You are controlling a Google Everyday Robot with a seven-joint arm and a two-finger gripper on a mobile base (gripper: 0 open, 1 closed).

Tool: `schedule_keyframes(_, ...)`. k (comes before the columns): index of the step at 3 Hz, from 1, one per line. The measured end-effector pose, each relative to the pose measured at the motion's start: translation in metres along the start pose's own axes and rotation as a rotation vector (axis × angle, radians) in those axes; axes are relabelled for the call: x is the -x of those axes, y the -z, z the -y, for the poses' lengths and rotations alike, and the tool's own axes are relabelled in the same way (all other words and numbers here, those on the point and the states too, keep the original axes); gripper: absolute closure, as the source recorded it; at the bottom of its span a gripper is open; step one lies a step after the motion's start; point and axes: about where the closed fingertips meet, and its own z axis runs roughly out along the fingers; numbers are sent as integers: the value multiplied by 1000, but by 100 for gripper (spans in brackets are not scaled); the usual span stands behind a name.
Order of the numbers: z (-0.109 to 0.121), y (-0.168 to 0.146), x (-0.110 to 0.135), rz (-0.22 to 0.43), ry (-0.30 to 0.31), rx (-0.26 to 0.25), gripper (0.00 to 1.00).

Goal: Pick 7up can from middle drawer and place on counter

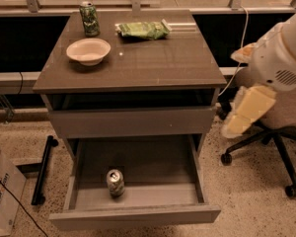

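Single camera view. The claw [246,113] hangs beside the cabinet's right side; it is open. Well below and left of it, the 7up can [115,182] stands upright in the open middle drawer [138,216]. The tabletop [153,58] lies up-left of the claw. The can is likely light, smooth and thin-walled, so grip its mid-body gently.

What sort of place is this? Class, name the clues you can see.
Probably an office or lab: a wheeled office chair, a grey drawer cabinet with a glossy counter. The robot's claw hangs to the cabinet's right.
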Motion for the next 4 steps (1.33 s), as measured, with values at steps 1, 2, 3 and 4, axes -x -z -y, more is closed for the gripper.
schedule_keyframes(1, -2, -33, 12, 121, -25, -9, 0)
schedule_keyframes(2, 3, -88, 26, 220, -28, 19, 0)
schedule_keyframes(3, -2, -97, 28, 228, -22, 35, 0)
schedule_keyframes(4, -17, -128, 35, 256, -2, 92, 0)
